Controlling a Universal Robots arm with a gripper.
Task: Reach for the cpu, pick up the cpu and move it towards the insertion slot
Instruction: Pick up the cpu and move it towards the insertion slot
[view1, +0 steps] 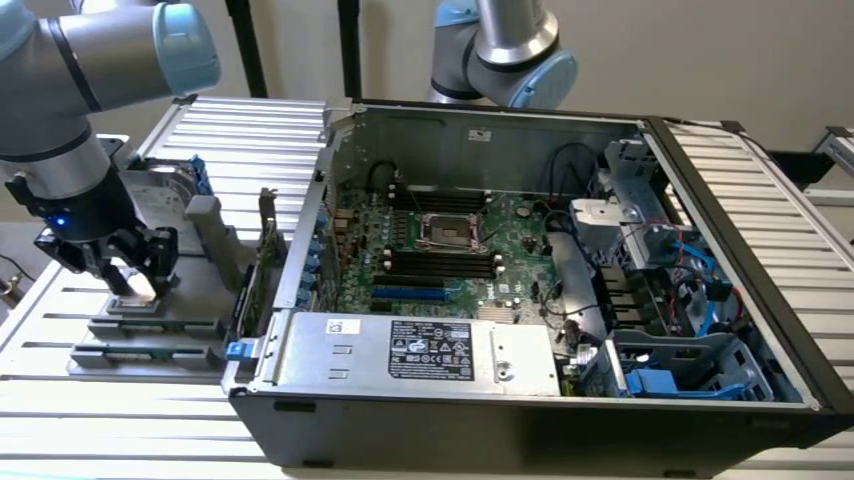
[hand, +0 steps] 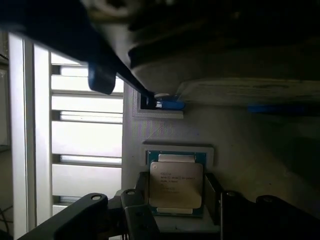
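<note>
Step in hand: the grasp, at the end of the reach; the lift is not yet done
Pincer: the pincer (view1: 127, 272) is down on the grey holder (view1: 147, 325) at the exterior view's left, set around the cpu (hand: 176, 185); it is already pinching the chip
Cpu: lies flat in its pocket in the holder, metal top up, on the slatted desk (view1: 80, 400) outside the computer case (view1: 534, 420)
Insertion slot: the insertion slot (view1: 451, 232) sits on the green motherboard (view1: 514, 250) inside the case, well apart from the chip, with the case wall between them
Next move calls for: by my judgement, a sure hold on two opposite edges and a straight, level rise out of the pocket, so that the chip neither tilts nor catches
</note>
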